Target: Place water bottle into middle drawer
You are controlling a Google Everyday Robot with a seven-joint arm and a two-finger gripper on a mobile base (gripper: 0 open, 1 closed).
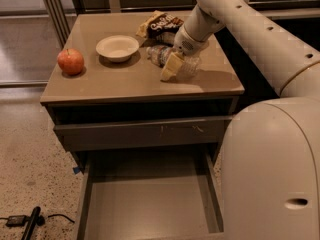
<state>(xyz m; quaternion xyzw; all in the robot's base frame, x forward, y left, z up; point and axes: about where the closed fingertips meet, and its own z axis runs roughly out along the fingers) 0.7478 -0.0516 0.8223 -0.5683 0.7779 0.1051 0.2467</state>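
Hidden: the middle of the small clear crinkled plastic water bottle (159, 54) is covered by the gripper (175, 69), and its cap cannot be made out.
Cut off: the wide grey-brown middle drawer (145, 204) runs off the bottom edge of the view. Its right wall is partly behind the robot's large cream body (272, 174).
Also covered: the dark crinkled snack bag (161, 24) sits partly behind the cream arm (250, 24).
Gripper: low over the tan cabinet top (125, 79), right of centre, down at the bottle and in contact with it.
Grip state: cannot tell whether it is clamped or released.
Bottle place: lying on its side on the cabinet top, just right of the shallow white bowl (117, 47) and in front of the snack bag.
Middle drawer: pulled out below, floor bare.
Above it: a grey drawer front with pale scratch marks (145, 131), closed.
Left edge: a red apple (70, 61), well apart from the bottle.
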